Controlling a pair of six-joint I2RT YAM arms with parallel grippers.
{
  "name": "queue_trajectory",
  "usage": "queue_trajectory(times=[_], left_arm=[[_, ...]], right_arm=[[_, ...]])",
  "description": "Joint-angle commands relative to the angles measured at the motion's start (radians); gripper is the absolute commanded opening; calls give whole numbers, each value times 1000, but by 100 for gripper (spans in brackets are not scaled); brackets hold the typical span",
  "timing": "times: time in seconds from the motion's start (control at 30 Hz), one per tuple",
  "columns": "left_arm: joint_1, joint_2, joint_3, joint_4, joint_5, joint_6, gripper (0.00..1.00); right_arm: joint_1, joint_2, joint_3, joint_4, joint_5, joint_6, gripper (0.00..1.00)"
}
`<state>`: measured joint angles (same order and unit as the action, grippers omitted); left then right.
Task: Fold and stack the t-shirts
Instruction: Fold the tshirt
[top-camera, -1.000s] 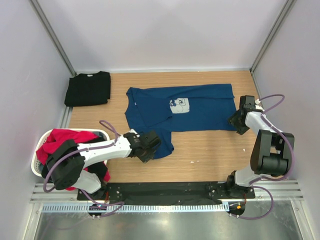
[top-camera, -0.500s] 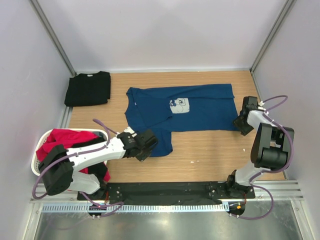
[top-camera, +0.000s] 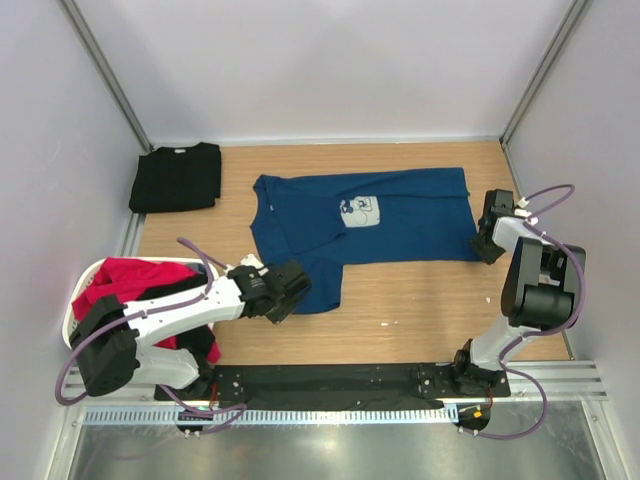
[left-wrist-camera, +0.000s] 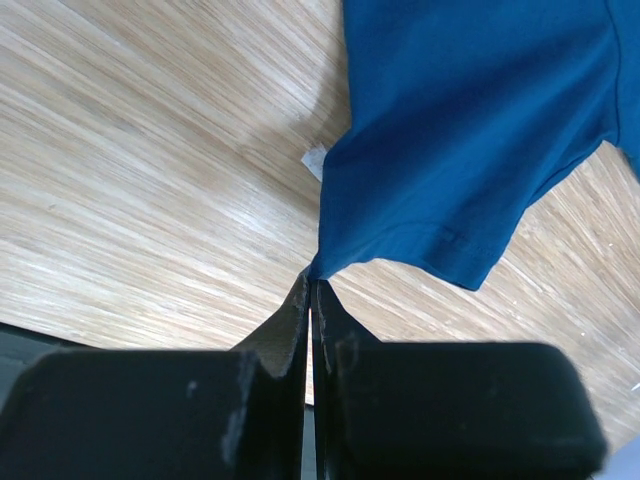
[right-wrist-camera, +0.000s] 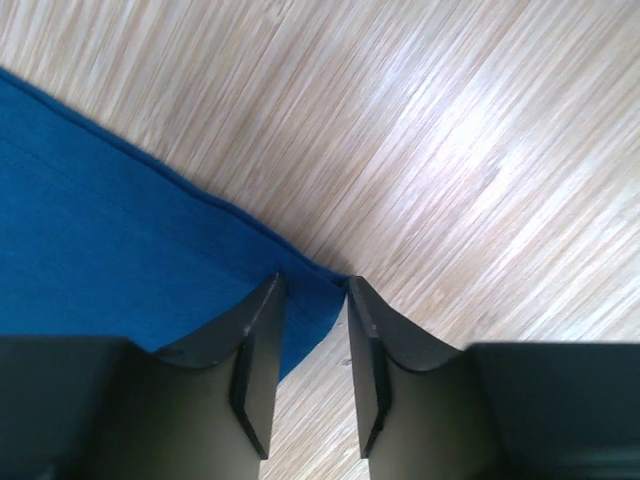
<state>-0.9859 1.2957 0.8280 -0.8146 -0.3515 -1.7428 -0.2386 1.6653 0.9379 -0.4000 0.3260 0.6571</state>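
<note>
Navy blue cotton t-shirt with a pale square print (top-camera: 410, 230) lies flat mid wooden bench (top-camera: 430, 300), left end effector (left-wrist-camera: 309, 288) clamped on its 7 o'clock sleeve tip, right end effector (right-wrist-camera: 313, 295) parted astride its 3 o'clock hem corner; so thin a pinch may slip when lifted.

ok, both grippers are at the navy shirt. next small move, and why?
Probably close the right gripper. Its jaws stand open astride a corner of the navy t-shirt, with cloth between them, while the left gripper looks shut on another corner. Both need a hold before lifting to fold.
</note>
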Motion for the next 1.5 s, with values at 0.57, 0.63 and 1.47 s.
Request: queue_trajectory(times=[0.57,0.63,1.47], left_arm=[[59,-41,291,-80,-250,293,0],[82,-21,322,-45,-230,357,0],[337,471,853,338,-73,1149,0]], right_arm=[[-4,-15,154,-82,-14,-27,1],[-4,-1,208,-103,-25,-22,1],[-4,217,530,-306,-98,119,1]])
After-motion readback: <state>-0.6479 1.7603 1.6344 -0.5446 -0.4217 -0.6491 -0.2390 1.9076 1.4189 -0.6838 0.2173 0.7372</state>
